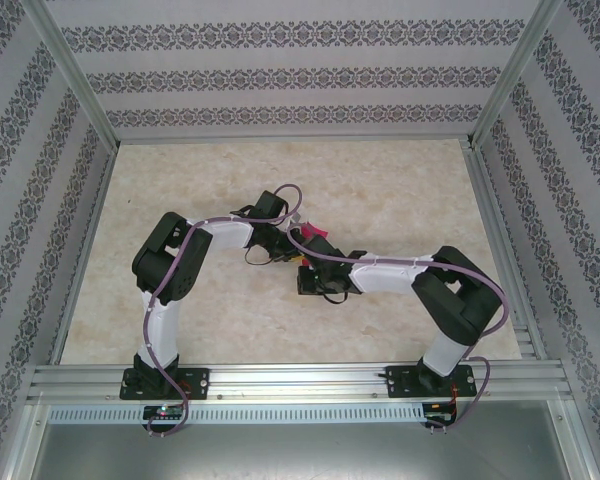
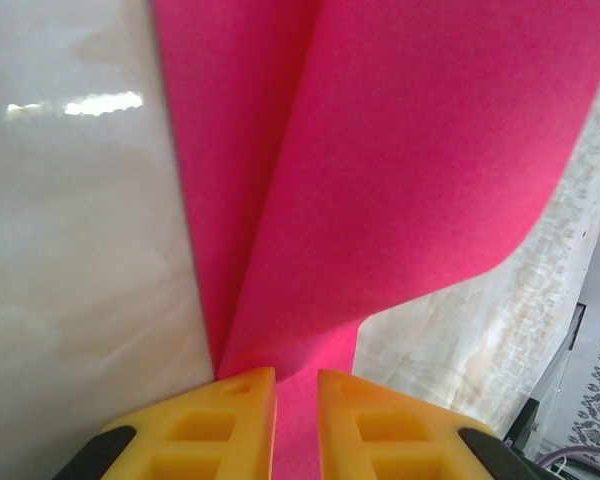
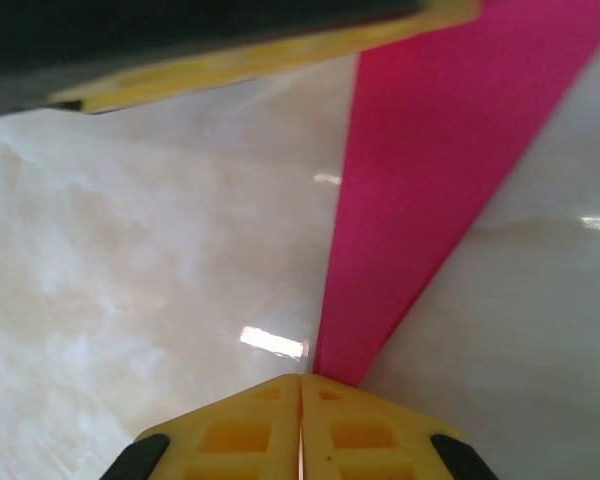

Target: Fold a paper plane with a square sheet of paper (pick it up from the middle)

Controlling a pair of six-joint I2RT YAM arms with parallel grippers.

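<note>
A pale, marble-patterned table is seen beneath everything, glossy enough that bright patches of light are reflected in it in both wrist views. It is enclosed on three sides by panels papered in grey and white bands of ornamental pattern: a back wall, a left wall and a right wall. Slanting aluminium posts are set where the panels meet. Along the near edge of the table a ribbed aluminium rail is laid, with a perforated strip just in front of it and a plain grey metal surface nearest the camera.
</note>
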